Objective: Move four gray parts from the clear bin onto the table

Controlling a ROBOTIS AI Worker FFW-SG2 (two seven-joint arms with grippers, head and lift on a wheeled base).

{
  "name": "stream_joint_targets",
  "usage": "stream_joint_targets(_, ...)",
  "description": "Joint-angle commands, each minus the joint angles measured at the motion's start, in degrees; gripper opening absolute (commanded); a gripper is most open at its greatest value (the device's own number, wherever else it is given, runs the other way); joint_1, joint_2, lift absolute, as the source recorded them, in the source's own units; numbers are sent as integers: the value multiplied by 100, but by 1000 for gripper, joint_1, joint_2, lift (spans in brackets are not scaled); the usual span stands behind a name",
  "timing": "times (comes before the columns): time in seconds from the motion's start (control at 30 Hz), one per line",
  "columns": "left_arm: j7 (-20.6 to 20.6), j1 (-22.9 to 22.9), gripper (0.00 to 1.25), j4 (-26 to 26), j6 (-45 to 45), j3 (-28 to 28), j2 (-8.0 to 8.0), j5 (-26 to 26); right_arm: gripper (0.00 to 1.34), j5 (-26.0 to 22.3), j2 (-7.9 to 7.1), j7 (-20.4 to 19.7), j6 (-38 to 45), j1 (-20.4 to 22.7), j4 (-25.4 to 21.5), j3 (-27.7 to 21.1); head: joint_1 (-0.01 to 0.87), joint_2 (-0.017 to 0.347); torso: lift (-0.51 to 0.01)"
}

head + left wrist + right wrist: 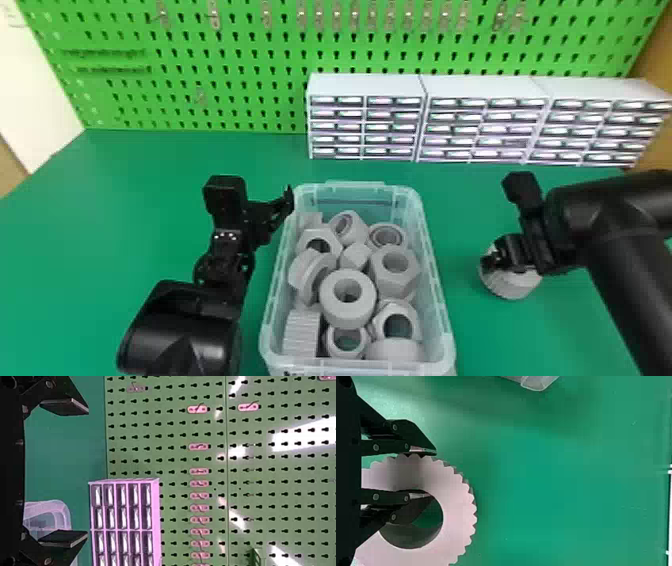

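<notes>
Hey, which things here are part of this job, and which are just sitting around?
Part of the job:
clear bin
gray parts inside it
gray gear, gripped by the right tool
green table
left tool, open beside the bin

Just sitting around:
drawer cabinets
pegboard
hooks on it

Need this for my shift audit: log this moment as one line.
Right gripper: jaws clamping toothed gray ring, right of clear bin | touching table: unclear | left gripper: jaws open, left of bin | bin: more gray parts inside
</notes>
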Motion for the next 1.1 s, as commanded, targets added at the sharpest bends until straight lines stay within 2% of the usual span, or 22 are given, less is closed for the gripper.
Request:
stream_joint_targets(0.0, 0, 1, 1068, 5, 0, 0, 1, 4, 302, 9, 0, 0, 0, 5, 23, 5, 693, 72, -52)
stream_joint_targets(0.23, 0, 1, 1068, 5, 0, 0, 1, 13, 308, 18, -9, 0, 9, 5, 32, 14, 693, 72, -52)
stream_joint_targets(0.43, 0, 10, 1068, 5, 0, 0, 1, 13, 385, 18, -9, 0, 18, 5, 49, 31, 693, 72, -52)
stream_joint_targets(0.63, 0, 10, 1068, 5, 0, 0, 1, 13, 534, 18, -9, 0, 18, 5, 58, 23, 693, 72, -52)
stream_joint_targets(0.77, 0, 10, 1068, 5, 0, 0, 1, 13, 736, 18, -9, 0, 26, 5, 58, 14, 693, 72, -52)
stream_joint_targets(0.83, 0, 10, 1068, 5, 0, 0, 1, 13, 795, 18, -9, 0, 26, 5, 58, 23, 693, 72, -52)
stream_joint_targets(1.07, 0, 10, 1068, 5, 0, 0, 1, 13, 798, 27, -9, 0, 26, 5, 76, 40, 693, 72, -52)
